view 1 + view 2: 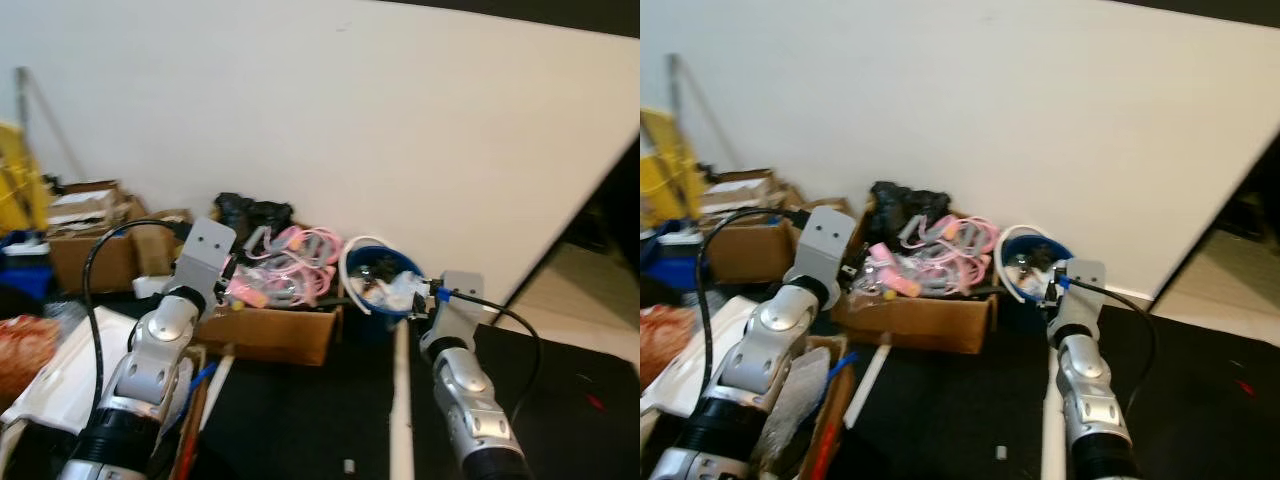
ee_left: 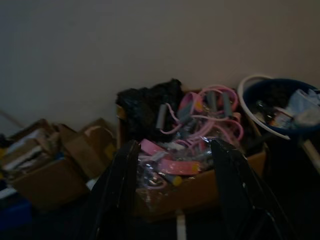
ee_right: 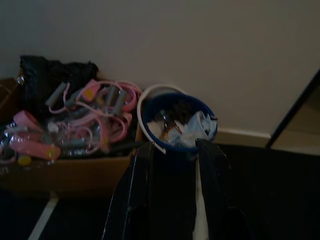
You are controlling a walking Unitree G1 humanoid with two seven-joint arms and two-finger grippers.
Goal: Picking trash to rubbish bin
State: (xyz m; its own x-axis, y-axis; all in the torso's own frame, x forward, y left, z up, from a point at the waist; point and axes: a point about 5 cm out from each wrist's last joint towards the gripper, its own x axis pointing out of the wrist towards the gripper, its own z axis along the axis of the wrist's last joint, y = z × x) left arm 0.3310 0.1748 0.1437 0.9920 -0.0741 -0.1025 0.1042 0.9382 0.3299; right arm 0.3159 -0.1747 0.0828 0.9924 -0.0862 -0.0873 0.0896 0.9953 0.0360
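Observation:
A blue rubbish bin (image 1: 381, 283) with a white rim stands against the white wall, with crumpled paper and wrappers (image 3: 192, 127) inside it. My right gripper (image 3: 175, 145) is open and holds nothing; it is raised just short of the bin and points at it. My left gripper (image 2: 174, 147) is also open with nothing in it, and it faces a cardboard box (image 1: 270, 330) left of the bin. That box holds pink bands with grey handles (image 2: 210, 112) and a black bag (image 2: 145, 102). In the head views each gripper is hidden behind its wrist.
More cardboard boxes (image 1: 85, 240) stand at the far left, by a yellow frame (image 1: 20, 180). A white tray (image 1: 60, 375) and a reddish bag (image 1: 20, 350) lie near my left arm. A white pole (image 1: 400, 400) and a small scrap (image 1: 348, 465) lie on the dark floor.

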